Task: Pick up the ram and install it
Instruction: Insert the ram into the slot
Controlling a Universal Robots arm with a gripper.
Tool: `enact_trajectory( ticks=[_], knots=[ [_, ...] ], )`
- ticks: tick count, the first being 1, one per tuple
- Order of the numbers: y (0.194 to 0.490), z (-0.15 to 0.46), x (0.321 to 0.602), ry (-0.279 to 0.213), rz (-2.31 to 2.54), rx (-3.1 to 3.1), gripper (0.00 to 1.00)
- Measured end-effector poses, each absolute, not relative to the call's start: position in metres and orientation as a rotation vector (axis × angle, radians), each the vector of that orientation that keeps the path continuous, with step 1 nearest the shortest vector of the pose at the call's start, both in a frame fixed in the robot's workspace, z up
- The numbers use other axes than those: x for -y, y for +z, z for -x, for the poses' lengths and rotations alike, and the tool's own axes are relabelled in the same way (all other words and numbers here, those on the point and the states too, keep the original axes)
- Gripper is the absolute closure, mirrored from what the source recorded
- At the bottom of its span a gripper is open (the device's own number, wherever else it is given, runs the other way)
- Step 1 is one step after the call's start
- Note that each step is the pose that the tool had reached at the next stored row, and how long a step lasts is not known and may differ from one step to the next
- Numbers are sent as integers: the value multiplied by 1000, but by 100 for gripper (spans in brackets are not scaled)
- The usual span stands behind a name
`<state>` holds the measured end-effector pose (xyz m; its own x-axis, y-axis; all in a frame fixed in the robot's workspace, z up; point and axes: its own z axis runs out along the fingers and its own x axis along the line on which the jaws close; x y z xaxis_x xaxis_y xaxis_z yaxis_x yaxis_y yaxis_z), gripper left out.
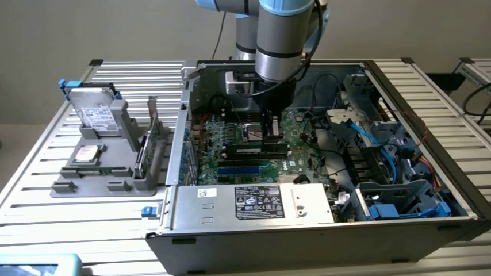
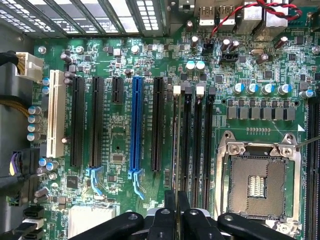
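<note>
Jaws clamped on ram [image 2: 175,160], edge-on over black slots [image 2: 196,140], green motherboard [image 2: 118,142]

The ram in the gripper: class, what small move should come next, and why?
Probably ease the ram straight down. The gripper holds it edge-on, running along the memory slots beside the empty processor socket, and it seems not yet seated.

One robot arm [image 1: 280,40], one computer case [image 1: 307,238]
</note>
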<state>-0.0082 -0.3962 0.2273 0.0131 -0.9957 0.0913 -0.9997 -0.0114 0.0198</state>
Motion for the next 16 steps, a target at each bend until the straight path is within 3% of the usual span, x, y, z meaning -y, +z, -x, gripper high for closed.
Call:
enact_trajectory(
  ticks=[16],
  knots=[
    [227, 8, 395, 78, -2178, 2152, 87]
  ],
)
